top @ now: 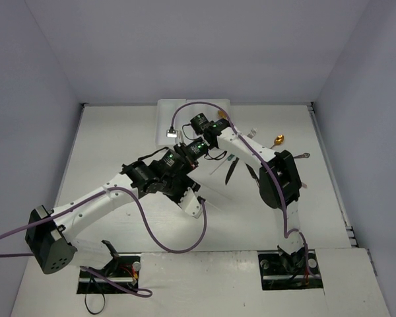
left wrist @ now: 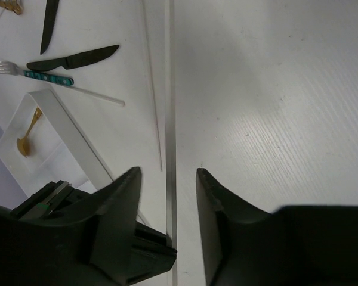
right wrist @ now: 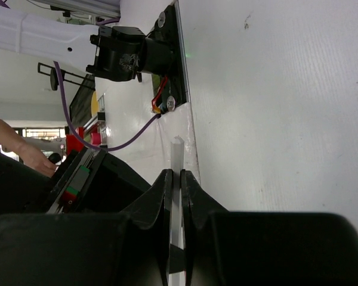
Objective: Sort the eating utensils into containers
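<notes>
My right gripper (right wrist: 176,174) is shut on a slim pale utensil (right wrist: 176,154) whose tip sticks out past the fingertips. The left wrist view shows the same utensil (left wrist: 170,89) as a long thin strip running between the jaws of my left gripper (left wrist: 168,171). Those jaws stand apart, with a gap on each side of it. The white tray (left wrist: 59,122) lies to the left with a gold spoon (left wrist: 28,134) inside. A teal-handled fork (left wrist: 45,76) and two black knives (left wrist: 71,59) (left wrist: 48,24) lie on the table beyond it.
In the top view both arms meet mid-table in front of the tray (top: 214,104) at the back wall. A fork (top: 251,133), a gold piece (top: 278,140) and a black knife (top: 230,170) lie to the right. A person's hand (right wrist: 18,149) shows off the table.
</notes>
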`<state>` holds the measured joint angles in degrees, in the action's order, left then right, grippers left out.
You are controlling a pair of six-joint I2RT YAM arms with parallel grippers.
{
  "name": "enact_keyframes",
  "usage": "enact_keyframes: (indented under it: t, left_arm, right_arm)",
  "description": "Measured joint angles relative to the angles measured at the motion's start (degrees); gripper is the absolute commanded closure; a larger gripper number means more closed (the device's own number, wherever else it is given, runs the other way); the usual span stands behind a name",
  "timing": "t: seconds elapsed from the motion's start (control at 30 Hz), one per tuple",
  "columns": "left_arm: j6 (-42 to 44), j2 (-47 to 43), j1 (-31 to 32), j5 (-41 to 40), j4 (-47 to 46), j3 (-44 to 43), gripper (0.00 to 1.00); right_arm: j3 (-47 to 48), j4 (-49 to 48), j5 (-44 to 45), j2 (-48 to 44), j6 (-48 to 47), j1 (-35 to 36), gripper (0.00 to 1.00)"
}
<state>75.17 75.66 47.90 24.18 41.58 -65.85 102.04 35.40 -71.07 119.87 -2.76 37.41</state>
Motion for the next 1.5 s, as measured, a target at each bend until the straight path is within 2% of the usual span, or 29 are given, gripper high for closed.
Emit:
enact_keyframes:
  t: [0.1,0.17,0.23,0.27,0.3,0.37,0.43,0.47,0.73,0.83,0.97,1.07,1.13,1.23,1.37,1.5]
  left_arm:
    - [-0.43,1.01,0.00,-0.47,0.35,-0.40,0.92]
    - [-0.46,1.55,0.00,-1.01,0.47,-0.41,0.99]
    - [-0.59,1.76,0.00,-1.44,0.62,-0.41,1.00]
    - [-0.61,1.77,0.00,-1.59,0.64,-0.41,1.00]
    - [-0.61,1.76,0.00,-1.72,0.65,-0.41,1.00]
    - [-0.61,1.72,0.00,-1.94,0.61,-0.41,1.00]
    - [-0.69,1.22,0.26,-1.34,1.47,-0.34,1.00]
    - [-0.72,0.75,0.50,-1.17,1.86,-0.31,1.00]
    - [-0.90,-7.14,2.37,-1.39,1.69,1.27,1.00]
    - [-3.69,-8.89,3.64,-0.94,2.24,1.30,1.00]
    - [-12.95,-5.12,2.98,-0.31,3.80,-3.88,1.00]
    - [-22.02,-1.21,1.62,0.11,3.54,-8.56,1.00]
    - [-31.39,1.76,-0.23,1.41,4.32,-12.32,1.00]
    - [-47.52,7.72,-7.49,6.12,3.24,-19.33,1.00]
    - [-67.42,13.91,-20.75,7.26,-2.27,-23.40,1.00]
    - [-81.03,16.72,-29.74,-0.11,-7.55,-23.45,1.00]
  right_arm:
    - [-0.24,-0.02,-0.30,0.00,0.00,0.20,1.00]
    - [-0.39,0.00,-0.33,0.00,0.00,0.20,1.00]
    - [-0.44,-0.04,-0.32,0.00,-0.02,0.20,0.99]
    - [-0.44,-0.06,-0.36,0.00,-0.02,0.20,0.91]
    - [-0.44,-0.04,-0.44,0.00,-0.02,0.20,0.59]
    - [-0.44,0.06,-0.57,0.00,0.32,0.20,0.28]
    - [-0.43,-1.03,0.23,0.00,0.07,-0.05,0.05]
    - [-0.42,-1.26,0.73,0.00,0.14,-0.30,0.01]
    - [4.12,0.43,1.16,-0.07,2.33,-5.11,0.00]
    - [9.99,0.72,1.30,-0.08,3.74,-12.48,0.00]
    - [17.22,-0.36,4.87,-0.22,5.61,-25.99,0.00]
    - [19.92,-0.53,10.01,-0.34,6.80,-34.73,0.00]
    - [20.41,-0.43,13.88,-0.62,7.34,-39.32,0.00]
    - [19.72,-0.17,18.10,-1.49,7.29,-43.91,0.00]
    - [15.44,-0.09,21.23,-4.19,6.27,-46.16,0.00]
    - [9.96,0.79,21.87,-7.32,5.01,-45.11,0.00]
